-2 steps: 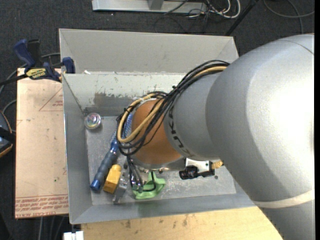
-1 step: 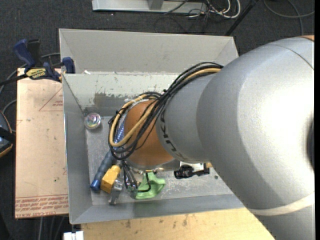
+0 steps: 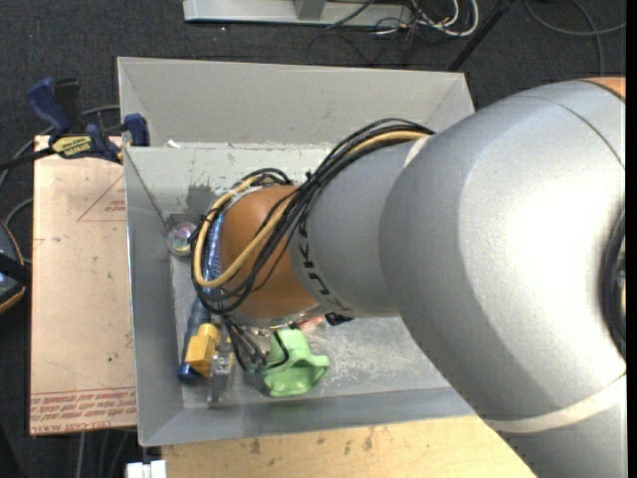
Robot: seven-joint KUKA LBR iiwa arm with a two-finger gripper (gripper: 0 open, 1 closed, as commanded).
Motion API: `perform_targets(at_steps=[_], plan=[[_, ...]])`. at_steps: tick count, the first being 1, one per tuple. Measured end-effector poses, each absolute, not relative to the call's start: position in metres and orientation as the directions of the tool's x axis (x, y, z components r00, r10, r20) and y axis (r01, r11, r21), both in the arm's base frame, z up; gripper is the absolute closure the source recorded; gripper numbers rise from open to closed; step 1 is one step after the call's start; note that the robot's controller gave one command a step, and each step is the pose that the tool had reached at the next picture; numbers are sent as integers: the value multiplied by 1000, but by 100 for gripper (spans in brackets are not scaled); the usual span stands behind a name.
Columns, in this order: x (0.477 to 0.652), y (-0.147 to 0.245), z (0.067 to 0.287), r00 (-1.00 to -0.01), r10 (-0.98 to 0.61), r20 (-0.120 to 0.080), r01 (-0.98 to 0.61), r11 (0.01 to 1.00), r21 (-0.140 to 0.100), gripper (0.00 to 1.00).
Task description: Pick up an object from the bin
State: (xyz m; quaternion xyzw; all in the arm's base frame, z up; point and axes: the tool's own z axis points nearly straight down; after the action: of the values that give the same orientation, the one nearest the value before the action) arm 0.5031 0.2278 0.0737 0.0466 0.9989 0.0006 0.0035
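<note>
My gripper (image 3: 241,350) is low in the bin's front left corner, mostly hidden beneath the arm's orange cover. A light green plastic thing (image 3: 291,369) with a lobed shape lies right beside it on the right, touching or nearly touching it. On the gripper's left sits a small yellow block (image 3: 202,346) with a dark blue piece (image 3: 188,371) under it, against the left wall. I cannot tell whether anything is held.
A small round shiny thing (image 3: 181,238) lies by the left wall further back. The arm and its cables cover the middle and right of the bin. The front and left walls stand close to the gripper.
</note>
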Motion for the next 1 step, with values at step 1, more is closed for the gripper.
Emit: perform_targets(at_steps=[1], plan=[[504, 228, 75, -995, 95, -2, 95, 995, 1, 0]])
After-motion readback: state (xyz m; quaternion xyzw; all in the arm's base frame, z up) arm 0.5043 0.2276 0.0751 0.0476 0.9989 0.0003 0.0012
